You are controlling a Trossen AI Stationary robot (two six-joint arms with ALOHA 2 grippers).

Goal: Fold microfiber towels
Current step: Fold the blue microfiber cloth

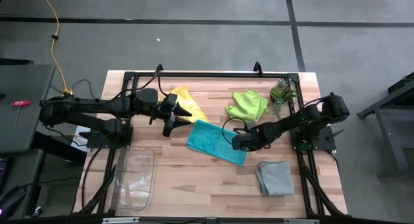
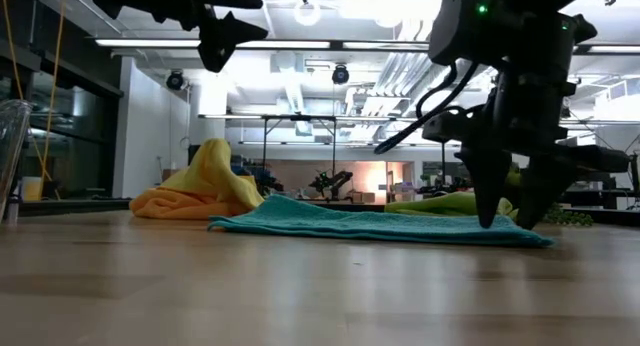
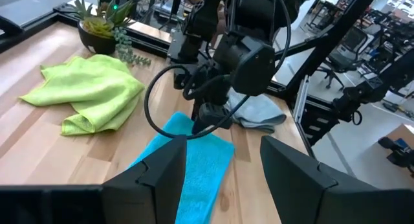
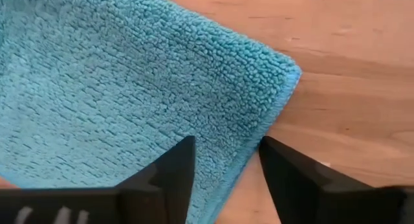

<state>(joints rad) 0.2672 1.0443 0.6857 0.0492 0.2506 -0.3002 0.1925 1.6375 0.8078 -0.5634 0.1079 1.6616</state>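
A teal towel (image 1: pixel 213 142) lies flat at the table's middle. My right gripper (image 1: pixel 239 142) points down at its right edge, open, with one finger over the cloth and the other over the wood beside it (image 4: pixel 223 169). My left gripper (image 1: pixel 174 118) hangs open in the air over the towel's far left corner, holding nothing. A crumpled yellow towel (image 1: pixel 187 102) lies at the far left. The lime green towel (image 1: pixel 248 105) lies bunched at the far right. The grey towel (image 1: pixel 275 177) lies folded at the near right. My right gripper comes from above with its fingertips (image 2: pixel 490 218) down at the level of the teal towel's right edge (image 4: pixel 275 114), near a corner (image 4: pixel 294 72). The jaws straddle that edge. Whether the tips touch the cloth, I cannot tell. The towel lies flat on the table.
A small potted plant (image 1: pixel 281 91) stands at the far right corner. A clear plastic tray (image 1: pixel 134 179) sits at the near left. A black frame (image 1: pixel 207 74) runs along the table's edges. Bare wood lies along the near side between the tray and the grey towel.
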